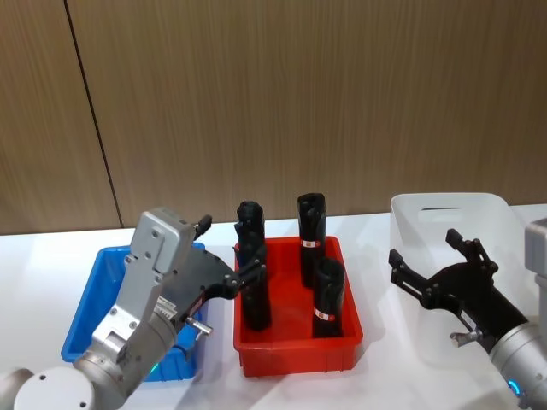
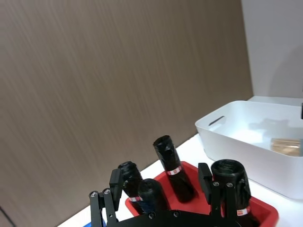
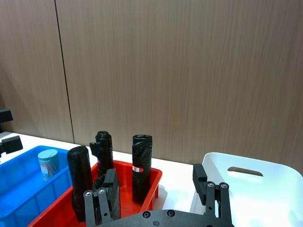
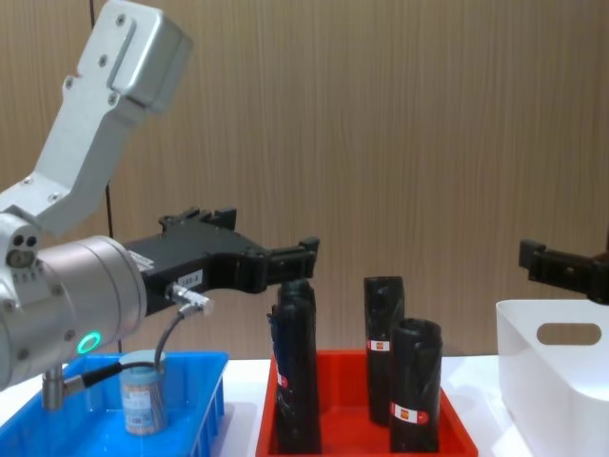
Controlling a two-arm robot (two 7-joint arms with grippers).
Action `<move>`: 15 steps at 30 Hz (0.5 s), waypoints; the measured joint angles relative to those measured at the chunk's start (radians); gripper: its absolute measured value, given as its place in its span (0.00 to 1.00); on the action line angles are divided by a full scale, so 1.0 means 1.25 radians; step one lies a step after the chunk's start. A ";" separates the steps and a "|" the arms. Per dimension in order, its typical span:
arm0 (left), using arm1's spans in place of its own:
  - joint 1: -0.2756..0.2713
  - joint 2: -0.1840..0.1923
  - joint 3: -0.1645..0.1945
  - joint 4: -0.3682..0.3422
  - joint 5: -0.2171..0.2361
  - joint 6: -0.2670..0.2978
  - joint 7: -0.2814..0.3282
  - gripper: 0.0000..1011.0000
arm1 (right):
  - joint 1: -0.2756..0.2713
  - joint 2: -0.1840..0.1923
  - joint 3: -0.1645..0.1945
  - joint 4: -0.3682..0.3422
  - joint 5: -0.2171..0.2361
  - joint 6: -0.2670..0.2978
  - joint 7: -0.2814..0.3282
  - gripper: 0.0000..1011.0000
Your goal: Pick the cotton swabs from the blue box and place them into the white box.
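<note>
Now the left claw (image 1: 229, 249) hangs wide and empty, up by the blue box (image 4: 205, 400), where one jar of cotton swabs (image 4: 143, 405) stands. A second jar (image 2: 286, 146) lies in the white box (image 2: 222, 137), near the wide right claw (image 1: 425, 248). Next, I think: go down, grab that standing jar.

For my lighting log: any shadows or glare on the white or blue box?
Left wrist view: soft grey shadows on the white box floor beside a patch of glare. Head view: the right gripper hangs over that box, likely casting them. Chest view: the blue box and its cotton swabs evenly lit, below the left gripper.
</note>
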 joint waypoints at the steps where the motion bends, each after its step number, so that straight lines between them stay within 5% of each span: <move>1: 0.002 -0.002 0.003 -0.004 0.005 0.000 0.016 0.99 | 0.000 0.000 0.000 0.000 0.000 0.000 0.000 0.99; 15: 0.014 -0.011 0.016 -0.023 0.030 -0.002 0.096 0.99 | 0.000 0.000 0.000 0.000 0.000 0.000 0.000 0.99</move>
